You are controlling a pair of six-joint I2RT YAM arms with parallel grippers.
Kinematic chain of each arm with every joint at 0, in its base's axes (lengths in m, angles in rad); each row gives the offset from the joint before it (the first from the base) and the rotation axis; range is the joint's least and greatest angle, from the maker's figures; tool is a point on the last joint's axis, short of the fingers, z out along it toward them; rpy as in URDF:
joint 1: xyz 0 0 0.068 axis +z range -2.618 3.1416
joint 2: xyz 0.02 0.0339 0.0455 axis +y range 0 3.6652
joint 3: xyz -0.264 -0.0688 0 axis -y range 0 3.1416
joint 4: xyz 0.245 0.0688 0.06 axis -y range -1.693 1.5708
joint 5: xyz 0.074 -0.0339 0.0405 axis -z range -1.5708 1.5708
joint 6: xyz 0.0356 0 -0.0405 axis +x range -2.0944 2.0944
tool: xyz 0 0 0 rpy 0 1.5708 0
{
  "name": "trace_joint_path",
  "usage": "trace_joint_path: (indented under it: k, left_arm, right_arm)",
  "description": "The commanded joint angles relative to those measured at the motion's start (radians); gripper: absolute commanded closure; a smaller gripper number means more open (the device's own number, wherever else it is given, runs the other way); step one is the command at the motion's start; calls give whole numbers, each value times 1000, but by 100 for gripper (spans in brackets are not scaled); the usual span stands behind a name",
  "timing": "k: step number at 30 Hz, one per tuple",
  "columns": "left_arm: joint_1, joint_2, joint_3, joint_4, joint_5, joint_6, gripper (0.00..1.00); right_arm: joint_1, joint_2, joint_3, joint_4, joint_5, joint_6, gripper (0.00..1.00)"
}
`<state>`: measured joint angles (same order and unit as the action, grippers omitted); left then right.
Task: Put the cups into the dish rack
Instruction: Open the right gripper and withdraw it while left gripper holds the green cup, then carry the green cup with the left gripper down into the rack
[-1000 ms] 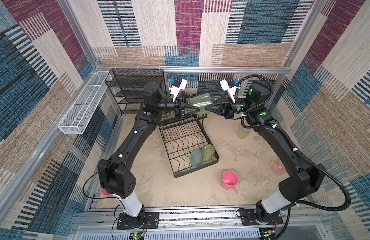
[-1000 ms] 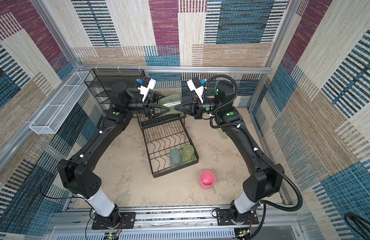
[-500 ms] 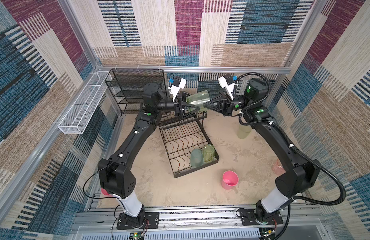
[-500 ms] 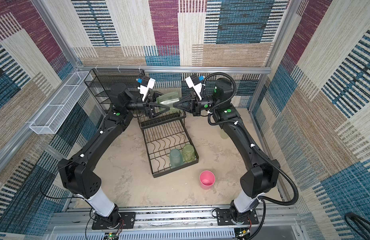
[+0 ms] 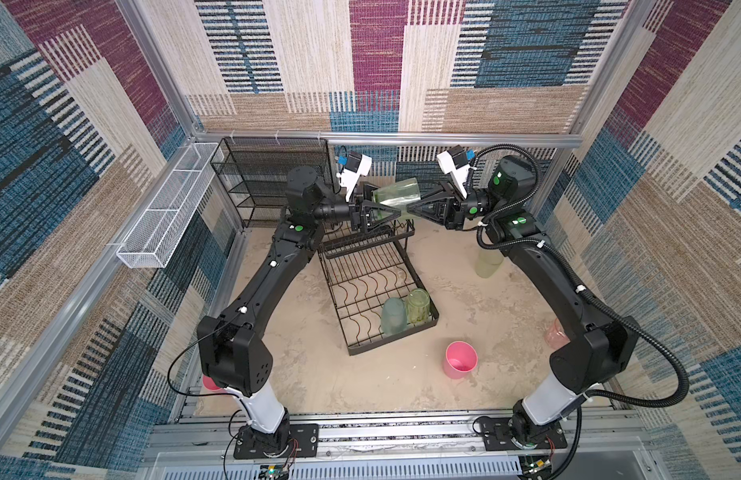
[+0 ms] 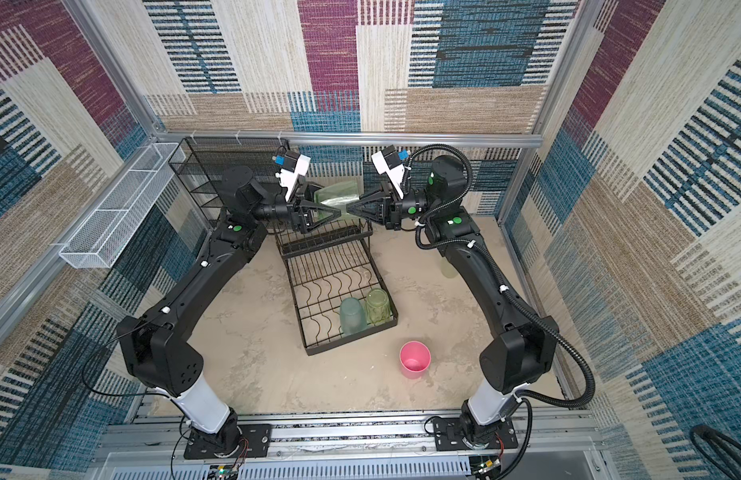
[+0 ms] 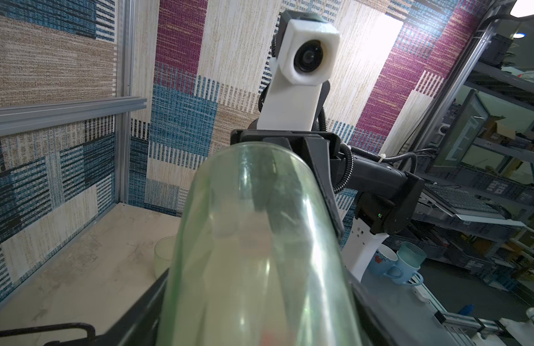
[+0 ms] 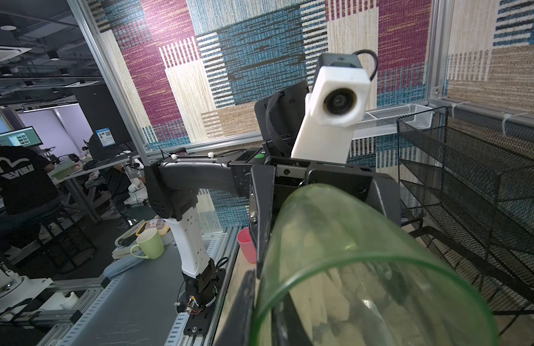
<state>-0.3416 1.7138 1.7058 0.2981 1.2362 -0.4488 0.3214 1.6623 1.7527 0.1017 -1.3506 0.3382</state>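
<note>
A translucent yellow-green cup (image 5: pixel 398 193) (image 6: pixel 337 195) hangs on its side above the upper tier of the black wire dish rack (image 5: pixel 369 291) (image 6: pixel 319 282). My left gripper (image 5: pixel 387 203) (image 6: pixel 329 205) (image 7: pixel 253 299) is shut across the cup's body (image 7: pixel 259 239). My right gripper (image 5: pixel 414 201) (image 6: pixel 354 203) (image 8: pixel 274 314) straddles its rim (image 8: pixel 349 254), one finger inside and one outside; how tight is unclear. A teal cup (image 5: pixel 393 316) and a yellow-green cup (image 5: pixel 418 305) stand upside down in the rack. On the floor are a pink cup (image 5: pixel 460 359), a yellow-green cup (image 5: pixel 487 266) and a reddish-pink cup (image 5: pixel 554 332).
A black mesh shelf unit (image 5: pixel 269 178) stands at the back left, close behind my left wrist. A white mesh trough (image 5: pixel 169 208) hangs on the left wall. Another pink cup (image 5: pixel 211 383) peeks out behind the left arm's base.
The right gripper has carried the cup a little to the left, deeper between the left fingers. The left jaws have drawn in onto the cup's body.
</note>
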Motion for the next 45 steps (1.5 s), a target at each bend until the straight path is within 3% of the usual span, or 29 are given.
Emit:
trace_joint_path:
  k: [1, 5, 12, 23, 34, 39, 45]
  left_arm:
    - [3, -18, -10, 20, -8, 4, 25]
    - [8, -33, -35, 15, -29, 11, 25]
    - [31, -48, -60, 25, -63, -21, 25]
    - [59, -134, -108, -256, -206, 136, 25]
    - [60, -273, -165, -593, -359, 287, 25]
    - [58, -388, -263, -729, -425, 352, 25]
    - [47, -490, -352, -878, -500, 409, 25]
  right_arm:
    - [1, 5, 3, -13, 21, -13, 76]
    - [0, 11, 4, -12, 21, -16, 71]
    - [-6, 16, 17, -20, 37, -22, 45]
    - [-80, -25, -20, -88, 138, -58, 39]
    - [-121, -135, -122, -240, 514, -101, 39]
    - [-122, -192, -185, -350, 768, -132, 39]
    - [-122, -247, -303, -376, 967, -123, 39]
